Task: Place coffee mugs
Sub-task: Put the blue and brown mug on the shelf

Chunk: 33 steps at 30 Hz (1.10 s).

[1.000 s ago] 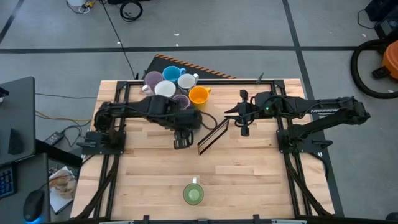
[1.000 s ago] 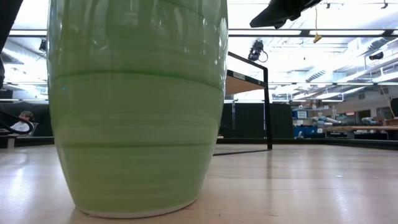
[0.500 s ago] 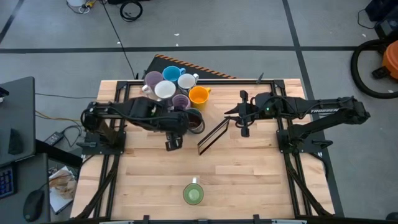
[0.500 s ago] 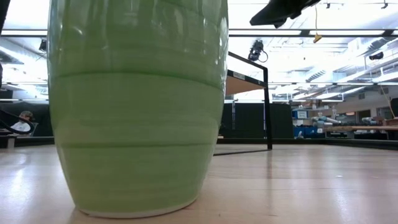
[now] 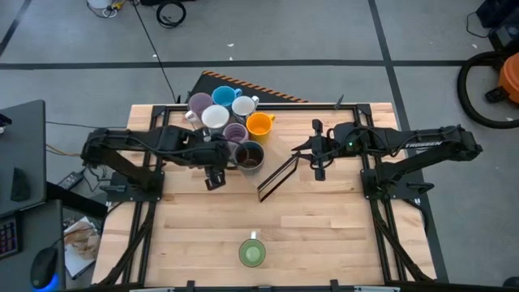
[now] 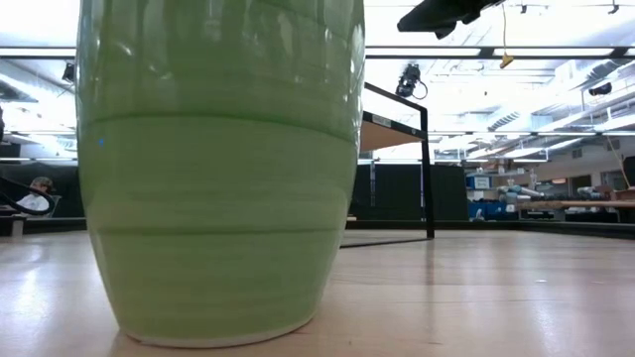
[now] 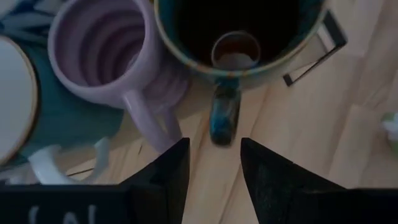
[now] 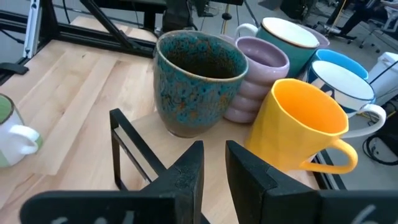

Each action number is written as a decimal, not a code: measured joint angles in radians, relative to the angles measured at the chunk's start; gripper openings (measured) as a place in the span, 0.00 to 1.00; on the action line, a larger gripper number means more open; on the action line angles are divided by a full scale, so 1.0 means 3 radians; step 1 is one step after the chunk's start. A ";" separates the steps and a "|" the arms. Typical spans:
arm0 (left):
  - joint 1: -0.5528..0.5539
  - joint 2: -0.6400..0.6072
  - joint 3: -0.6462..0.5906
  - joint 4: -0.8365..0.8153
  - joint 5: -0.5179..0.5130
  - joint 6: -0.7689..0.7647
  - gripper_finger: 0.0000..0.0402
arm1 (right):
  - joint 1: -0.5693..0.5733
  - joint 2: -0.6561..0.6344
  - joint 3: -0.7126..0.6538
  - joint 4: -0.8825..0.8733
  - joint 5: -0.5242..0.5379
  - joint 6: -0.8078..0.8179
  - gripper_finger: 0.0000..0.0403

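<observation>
Left hand [image 5: 214,180] has pulled back off the dark mug [image 5: 250,156], fingers spread, empty.

Far edge: mug cluster [image 5: 229,122] packed tight, rims touching, no passage between. Black frame [image 5: 278,178] slants beside the dark mug [image 5: 249,156]. Near half bare except one green mug [image 5: 251,253].
</observation>
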State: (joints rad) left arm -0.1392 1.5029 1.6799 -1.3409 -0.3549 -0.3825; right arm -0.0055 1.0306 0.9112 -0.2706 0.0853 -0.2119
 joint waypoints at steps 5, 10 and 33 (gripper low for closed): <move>0.0050 -0.0163 -0.0383 0.0330 0.0072 0.0084 0.37 | -0.0001 0.0000 0.0000 -0.0003 0.0000 0.0001 0.18; 0.0065 -0.0154 -0.0539 0.0463 0.0161 0.0094 0.37 | -0.0001 0.0000 0.0000 -0.0027 0.0000 0.0001 0.18; 0.0058 -0.0152 -0.0608 0.0979 0.0655 0.0099 0.37 | -0.0001 0.0000 -0.0001 -0.0041 0.0008 0.0001 0.18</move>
State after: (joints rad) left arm -0.1219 1.4574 1.4975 -1.0471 -0.1585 -0.3528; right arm -0.0059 1.0306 0.9108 -0.2829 0.0875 -0.2115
